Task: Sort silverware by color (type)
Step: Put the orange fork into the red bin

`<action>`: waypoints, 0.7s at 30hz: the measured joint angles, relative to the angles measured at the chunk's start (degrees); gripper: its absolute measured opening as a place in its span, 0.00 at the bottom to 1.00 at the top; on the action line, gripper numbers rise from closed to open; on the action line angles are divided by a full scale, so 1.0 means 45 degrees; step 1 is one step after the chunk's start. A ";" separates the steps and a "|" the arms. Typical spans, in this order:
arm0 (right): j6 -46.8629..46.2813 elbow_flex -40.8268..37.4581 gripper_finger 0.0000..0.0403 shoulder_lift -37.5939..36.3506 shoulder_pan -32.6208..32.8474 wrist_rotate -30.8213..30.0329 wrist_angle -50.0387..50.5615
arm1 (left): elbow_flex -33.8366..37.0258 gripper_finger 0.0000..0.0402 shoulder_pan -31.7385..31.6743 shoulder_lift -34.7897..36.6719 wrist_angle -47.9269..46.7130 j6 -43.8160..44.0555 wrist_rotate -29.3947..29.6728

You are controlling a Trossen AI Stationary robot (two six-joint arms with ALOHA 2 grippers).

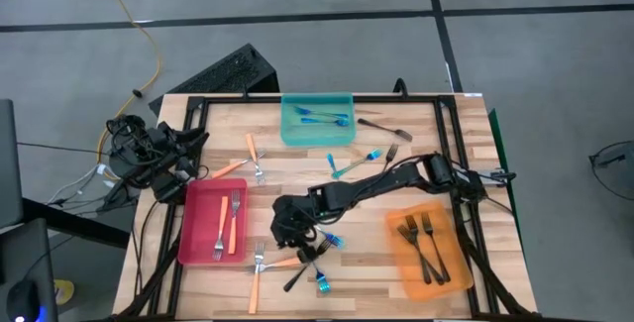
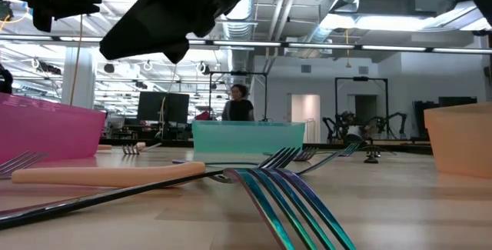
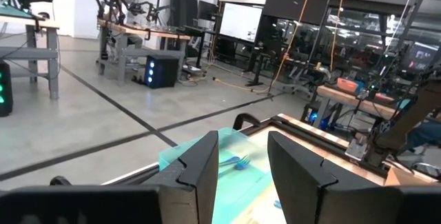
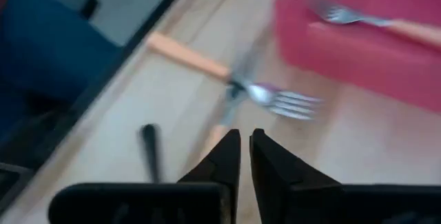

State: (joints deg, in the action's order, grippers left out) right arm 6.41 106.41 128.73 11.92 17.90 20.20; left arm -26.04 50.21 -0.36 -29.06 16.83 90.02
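Orange-handled fork (image 4: 207,62) lies just beyond right gripper's (image 4: 244,156) near-closed jaws.

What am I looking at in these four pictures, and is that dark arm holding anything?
It is a two-armed robot sorting forks by kind into trays. One picture looks down from above, one looks level across the table, and two come from cameras on the wrists. The right pincer hangs over a small heap of forks near the front edge, fingers almost together; whether it grips one I cannot tell. The left pincer waits open at the table's left. The red tray holds orange-handled forks, the teal tray blue ones, the orange tray dark ones.
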 joint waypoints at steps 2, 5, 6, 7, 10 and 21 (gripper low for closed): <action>0.0034 0.0002 0.11 0.0000 0.0054 -0.0278 0.0050 | 0.0000 0.28 -0.0002 0.0000 0.0000 -0.0065 0.0000; 0.0321 -0.0001 0.08 0.0000 0.0121 -0.0216 0.0080 | 0.0000 0.28 0.0001 -0.0002 0.0000 -0.0072 0.0000; 0.0373 -0.0001 0.07 0.0000 0.0130 -0.0164 0.0034 | -0.0002 0.28 -0.0001 0.0000 0.0000 -0.0054 0.0000; 0.0400 -0.0001 0.07 0.0000 0.0151 -0.0184 -0.0026 | 0.0000 0.28 0.0002 0.0000 0.0000 0.0007 0.0000; 0.0557 -0.0002 0.09 0.0000 0.0245 -0.0380 -0.0316 | 0.0000 0.28 0.0002 0.0000 0.0000 0.0074 0.0000; 0.0873 -0.0006 0.37 -0.0015 0.1560 -0.3754 -0.1301 | 0.0000 0.28 0.0000 0.0000 0.0000 0.0322 0.0000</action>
State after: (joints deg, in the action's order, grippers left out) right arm 10.34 106.39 128.66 18.94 1.00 14.34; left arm -26.04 50.20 -0.36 -29.06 18.28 90.02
